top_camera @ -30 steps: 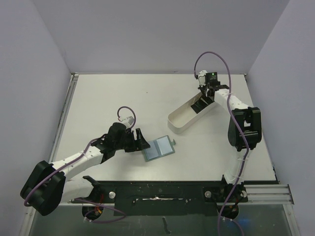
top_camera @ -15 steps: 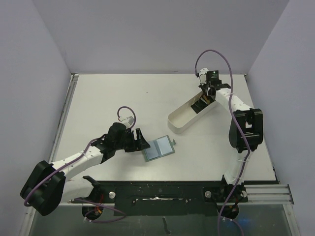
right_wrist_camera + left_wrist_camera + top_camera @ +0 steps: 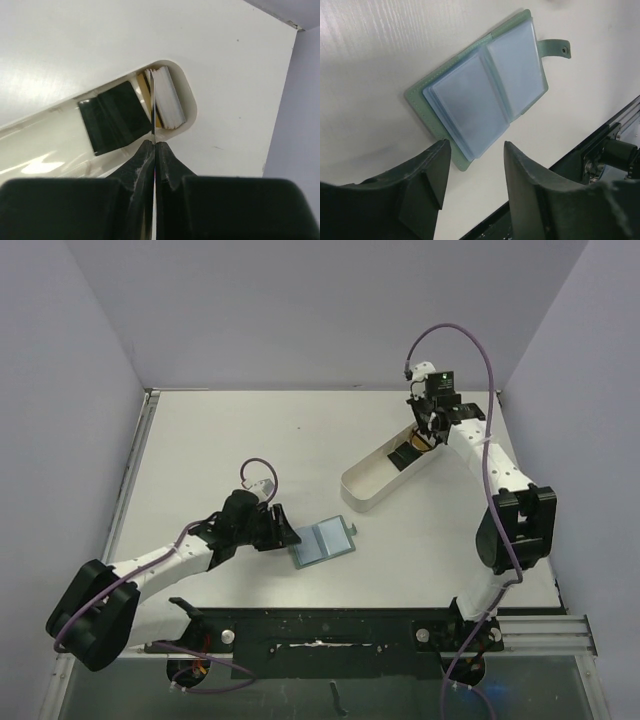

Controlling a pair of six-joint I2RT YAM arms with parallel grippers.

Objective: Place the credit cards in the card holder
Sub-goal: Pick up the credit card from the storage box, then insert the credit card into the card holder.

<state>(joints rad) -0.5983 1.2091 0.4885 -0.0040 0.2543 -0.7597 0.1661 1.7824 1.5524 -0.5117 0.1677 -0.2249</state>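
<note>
1. Right gripper (image 3: 155, 145): jaws pinched together on one credit card (image 3: 153, 112), seen edge-on as a thin line standing up from the fingertips. It now hangs above the far end of the white tray (image 3: 191, 102), whereas a second ago it was down inside it. The card has been lifted out, so the pick appears complete and the carry to the holder comes next.
2. Remaining credit cards (image 3: 112, 120): black, yellow-gold and white, lying in the tray below the raised card.
3. Right arm, overhead view: the elbow has swung outward to the right and the cable loop stands taller than before. The tray itself has not shifted.
4. Left gripper (image 3: 476, 150): jaws partly apart and narrower than a second ago, flanking the near corner of the card holder (image 3: 480, 95). Contact cannot be told, but this is probably a move to steady it.
5. Card holder: lies open and flat on the table (image 3: 220, 440), bluish pockets up, snap tab (image 3: 555, 48) pointing away from the gripper. Its position is unchanged, well apart from the tray, and no card is seen in its pockets.
</note>
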